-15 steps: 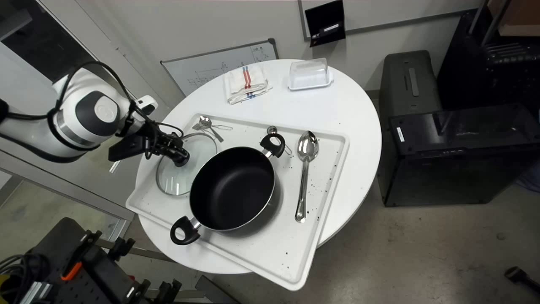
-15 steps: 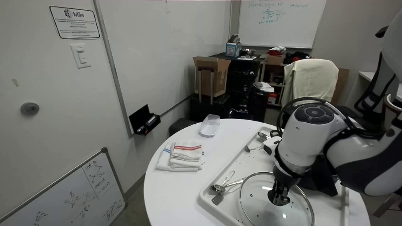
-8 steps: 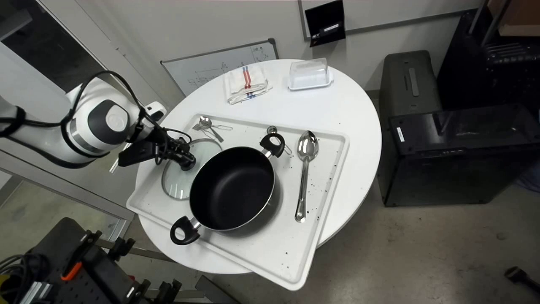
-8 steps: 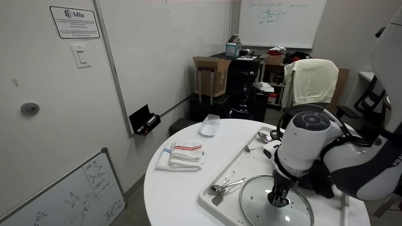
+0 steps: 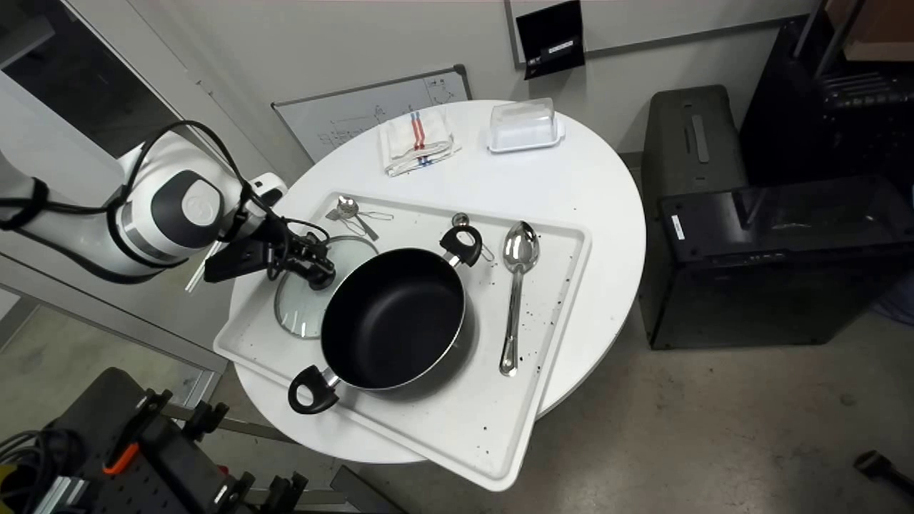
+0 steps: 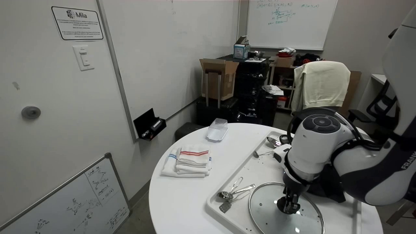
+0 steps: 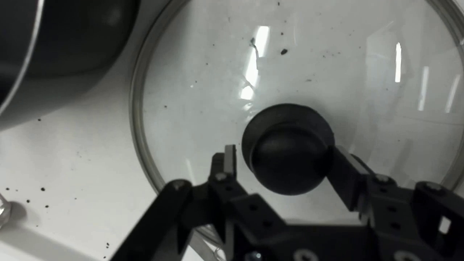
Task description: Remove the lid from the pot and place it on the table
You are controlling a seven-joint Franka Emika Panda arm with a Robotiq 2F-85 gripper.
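The glass lid [image 5: 298, 314] lies flat on the white tray beside the pot; it also shows in an exterior view [image 6: 268, 213] and the wrist view [image 7: 195, 94]. The black pot [image 5: 393, 321] stands uncovered on the tray; its side shows in the wrist view [image 7: 83, 43]. My gripper [image 5: 323, 277] is down at the lid's knob, also in an exterior view [image 6: 288, 206]. In the wrist view my gripper [image 7: 282, 154] is open around the dark knob [image 7: 288, 177]: a gap shows at the left finger, and the right finger overlaps or touches it. The white table [image 5: 607, 214] lies under the tray.
The tray [image 5: 457, 446] overhangs the table edge. A large spoon [image 5: 520, 250] lies right of the pot. Small metal utensils [image 5: 348, 208] lie behind the lid. Folded towels [image 5: 418, 139] and a clear-lidded dish [image 5: 525, 125] stand at the table's back.
From one second to half a second ago, gripper and lid moved toward the pot and down onto the tray. Since then the arm has shifted slightly and the lid has stayed nearly still.
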